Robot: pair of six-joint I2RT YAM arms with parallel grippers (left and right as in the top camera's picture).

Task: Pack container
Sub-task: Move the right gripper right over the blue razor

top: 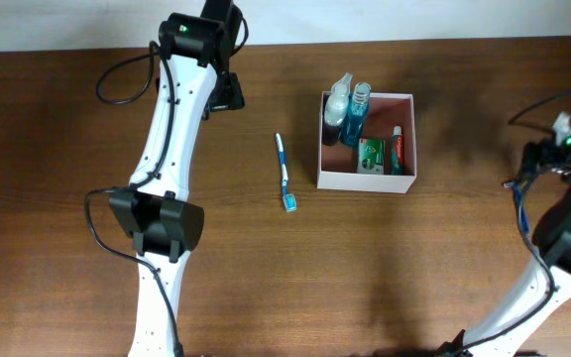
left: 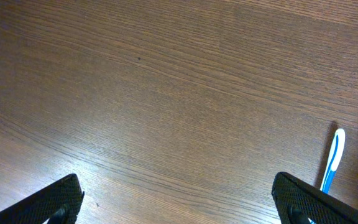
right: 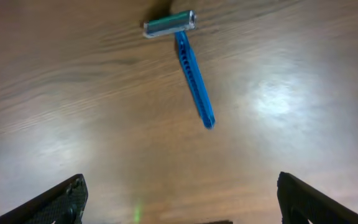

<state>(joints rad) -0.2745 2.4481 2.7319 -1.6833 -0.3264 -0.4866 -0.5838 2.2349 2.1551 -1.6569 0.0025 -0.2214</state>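
Note:
The container (top: 365, 181), a square white box with a pink inside, stands at the middle right of the table. It holds two bottles (top: 350, 111), a green packet (top: 370, 154) and a tube (top: 398, 149). A blue-and-white toothbrush (top: 285, 172) lies on the table left of it and also shows in the left wrist view (left: 331, 162). A blue razor (right: 188, 68) lies on the wood ahead of my right gripper (right: 179, 193), which is open and empty. My left gripper (left: 176, 199) is open and empty over bare wood, up and left of the toothbrush.
The left arm (top: 171, 149) stretches from the front edge to the back left. The right arm (top: 563, 198) stands at the far right edge with loose cables. The table is dark brown wood (top: 414, 268).

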